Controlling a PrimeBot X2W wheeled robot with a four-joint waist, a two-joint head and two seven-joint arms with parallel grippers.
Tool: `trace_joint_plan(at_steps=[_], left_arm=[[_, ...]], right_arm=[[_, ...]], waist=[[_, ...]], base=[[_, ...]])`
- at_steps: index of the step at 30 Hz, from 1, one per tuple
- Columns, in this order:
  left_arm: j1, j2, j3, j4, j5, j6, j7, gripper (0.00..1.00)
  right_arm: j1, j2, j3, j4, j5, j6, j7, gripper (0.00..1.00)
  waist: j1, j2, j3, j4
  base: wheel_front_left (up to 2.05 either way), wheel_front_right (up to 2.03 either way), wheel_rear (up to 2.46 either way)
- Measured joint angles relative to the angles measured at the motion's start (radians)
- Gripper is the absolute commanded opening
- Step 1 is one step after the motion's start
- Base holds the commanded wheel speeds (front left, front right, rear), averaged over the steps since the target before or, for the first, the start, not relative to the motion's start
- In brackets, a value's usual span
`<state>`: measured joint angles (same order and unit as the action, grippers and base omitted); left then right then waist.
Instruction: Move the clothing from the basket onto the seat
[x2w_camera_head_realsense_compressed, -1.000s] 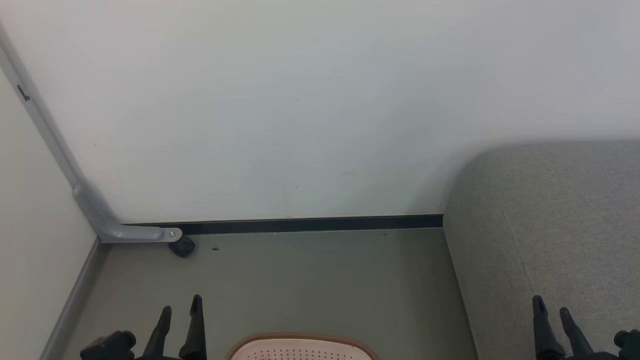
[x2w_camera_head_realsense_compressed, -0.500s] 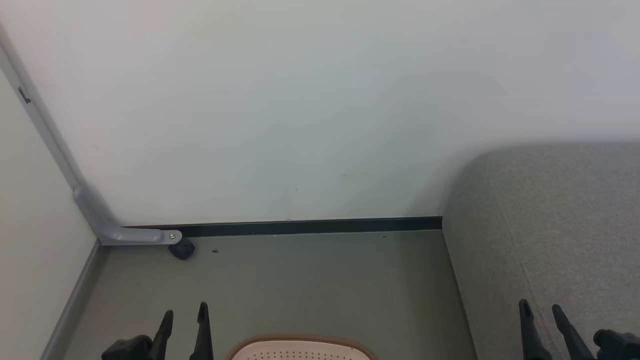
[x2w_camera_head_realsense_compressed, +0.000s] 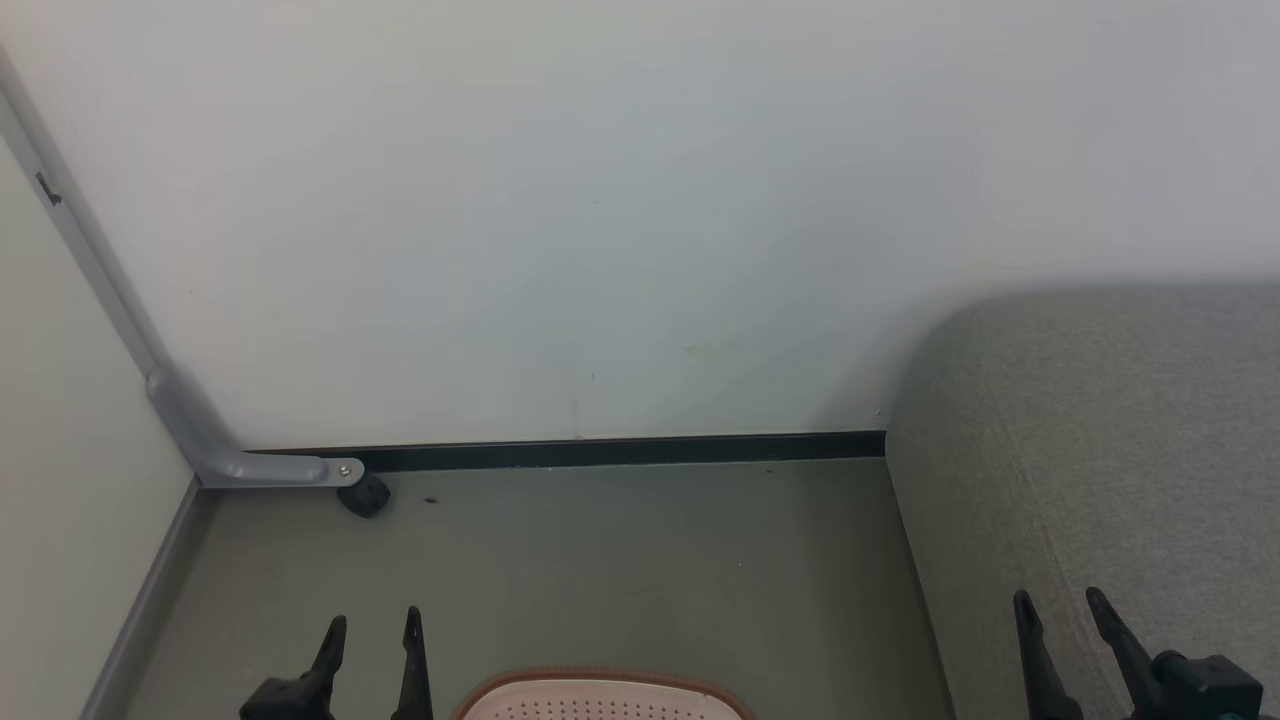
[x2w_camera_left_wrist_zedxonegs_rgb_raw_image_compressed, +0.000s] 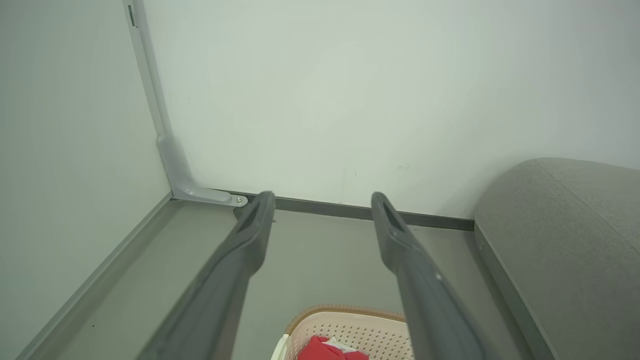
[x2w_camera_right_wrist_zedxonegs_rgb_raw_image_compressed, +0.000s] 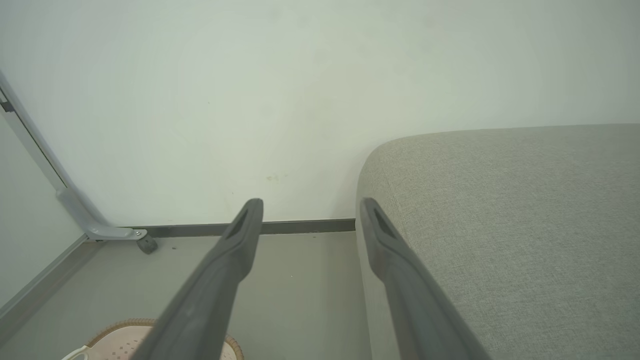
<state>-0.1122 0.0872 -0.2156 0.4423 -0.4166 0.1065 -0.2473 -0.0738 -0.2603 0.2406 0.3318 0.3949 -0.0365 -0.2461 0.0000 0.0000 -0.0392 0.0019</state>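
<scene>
Grey-green floor (x2w_camera_head_realsense_compressed: 620, 560), white wall (x2w_camera_head_realsense_compressed: 640, 200) corner. Your left gripper (x2w_camera_head_realsense_compressed: 373, 622) and right gripper (x2w_camera_head_realsense_compressed: 1060, 600) gape wide, empty. Cream perforated plastic basket (x2w_camera_head_realsense_compressed: 600, 678) holds red clothing (x2w_camera_left_wrist_zedxonegs_rgb_raw_image_compressed: 325, 350), near grey woven seat (x2w_camera_head_realsense_compressed: 1100, 450).

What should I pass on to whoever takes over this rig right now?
Both open, holding nothing: left pincer, just left of the basket; right pincer, by the left edge of the seat.
The basket stands on the floor left of the seat, with red clothing inside.
Done: no transfer shows yet.
Left: grasp the clothing, lift it out, lay it on the seat.
</scene>
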Motion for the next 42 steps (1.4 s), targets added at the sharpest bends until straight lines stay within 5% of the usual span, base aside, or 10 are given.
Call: trace_joint_plan(at_steps=[30,42], left_arm=[[-0.024,-0.023,0.010,0.045,0.004,0.000,-0.002,1.00],[-0.025,-0.033,-0.054,0.126,0.004,-0.002,-0.002,1.00]], right_arm=[[0.000,-0.002,-0.021,-0.001,-0.023,0.000,-0.003,1.00],[-0.017,-0.002,-0.020,-0.034,-0.035,0.002,-0.003,1.00]], waist=[[0.0000,0.0000,0.010,0.001],[0.0001,0.0000,0.040,-0.002]], base=[[0.00,0.00,0.00],[0.00,0.00,0.00]])
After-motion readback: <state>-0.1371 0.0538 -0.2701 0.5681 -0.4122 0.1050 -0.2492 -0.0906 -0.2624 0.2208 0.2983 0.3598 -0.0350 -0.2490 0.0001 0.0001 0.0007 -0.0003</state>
